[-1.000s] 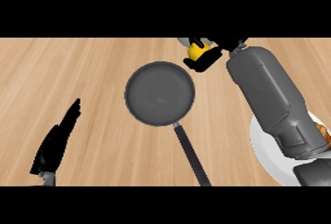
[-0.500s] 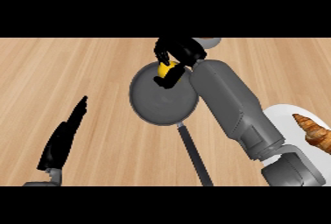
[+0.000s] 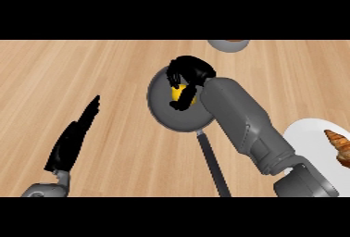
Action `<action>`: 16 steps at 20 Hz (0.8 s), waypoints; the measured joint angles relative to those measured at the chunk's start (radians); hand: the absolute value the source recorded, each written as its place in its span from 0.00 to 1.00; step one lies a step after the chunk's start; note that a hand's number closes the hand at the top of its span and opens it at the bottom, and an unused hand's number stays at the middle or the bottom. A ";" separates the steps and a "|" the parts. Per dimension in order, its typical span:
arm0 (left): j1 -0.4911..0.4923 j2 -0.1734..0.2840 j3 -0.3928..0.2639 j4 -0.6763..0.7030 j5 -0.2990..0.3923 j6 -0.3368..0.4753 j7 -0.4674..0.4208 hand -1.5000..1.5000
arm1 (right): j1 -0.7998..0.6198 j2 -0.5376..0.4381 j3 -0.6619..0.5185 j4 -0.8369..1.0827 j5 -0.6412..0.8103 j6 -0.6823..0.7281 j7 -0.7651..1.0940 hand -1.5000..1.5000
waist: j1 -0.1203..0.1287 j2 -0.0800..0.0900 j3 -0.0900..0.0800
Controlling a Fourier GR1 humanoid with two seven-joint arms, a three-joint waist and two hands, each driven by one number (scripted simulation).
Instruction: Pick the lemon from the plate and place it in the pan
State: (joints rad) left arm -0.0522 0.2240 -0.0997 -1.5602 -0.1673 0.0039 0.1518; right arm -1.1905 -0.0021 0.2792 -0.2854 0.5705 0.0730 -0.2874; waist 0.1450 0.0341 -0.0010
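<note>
A yellow lemon [image 3: 179,94] is held in my right hand [image 3: 189,74], whose fingers curl round it directly over the dark round pan [image 3: 160,104] at the middle of the counter. Most of the lemon is hidden by the fingers. I cannot tell whether the lemon touches the pan's floor. The pan's long handle [image 3: 212,164] runs toward the lower edge. My grey right forearm [image 3: 246,122] crosses the pan's right side. A white plate [image 3: 311,139] lies at the right edge. My left hand [image 3: 71,139] rests open at the lower left, fingers straight and pointing up.
A brown croissant [image 3: 338,144] lies on the white plate. A grey bowl-like object [image 3: 228,44] holding something brown shows at the top edge. The wooden counter [image 3: 89,69] stretches to the left and far side.
My right hand has carried the lemon leftward and nearer, from beyond the pan's far right rim to over the pan. The forearm has swung off the plate, uncovering the croissant. The left hand stays put.
</note>
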 measured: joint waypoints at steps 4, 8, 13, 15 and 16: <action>-0.016 -0.004 -0.010 0.000 -0.006 -0.004 0.002 0.50 | 0.030 0.001 -0.026 0.029 -0.103 0.084 0.045 0.00 | 0.016 0.003 0.001; -0.016 -0.013 -0.020 0.003 -0.008 -0.007 -0.002 0.50 | 0.053 0.002 -0.067 0.009 -0.223 0.090 0.034 0.00 | 0.028 0.003 0.002; -0.012 -0.010 -0.013 0.015 -0.010 -0.006 -0.009 0.50 | 0.062 0.002 -0.125 -0.022 -0.364 0.005 -0.004 0.00 | 0.023 0.000 0.002; -0.021 -0.012 -0.009 0.011 -0.011 -0.002 0.000 0.50 | 0.053 0.002 -0.149 -0.023 -0.418 -0.034 -0.005 0.00 | 0.019 -0.001 0.002; -0.025 -0.012 -0.008 0.011 -0.014 -0.001 0.004 0.50 | 0.047 0.002 -0.164 -0.018 -0.440 -0.053 -0.006 0.00 | 0.015 0.000 0.002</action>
State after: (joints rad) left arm -0.0777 0.2123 -0.1076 -1.5495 -0.1809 0.0034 0.1562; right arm -1.1431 0.0000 0.1157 -0.3038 0.1302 0.0197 -0.2931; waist 0.1596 0.0342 0.0013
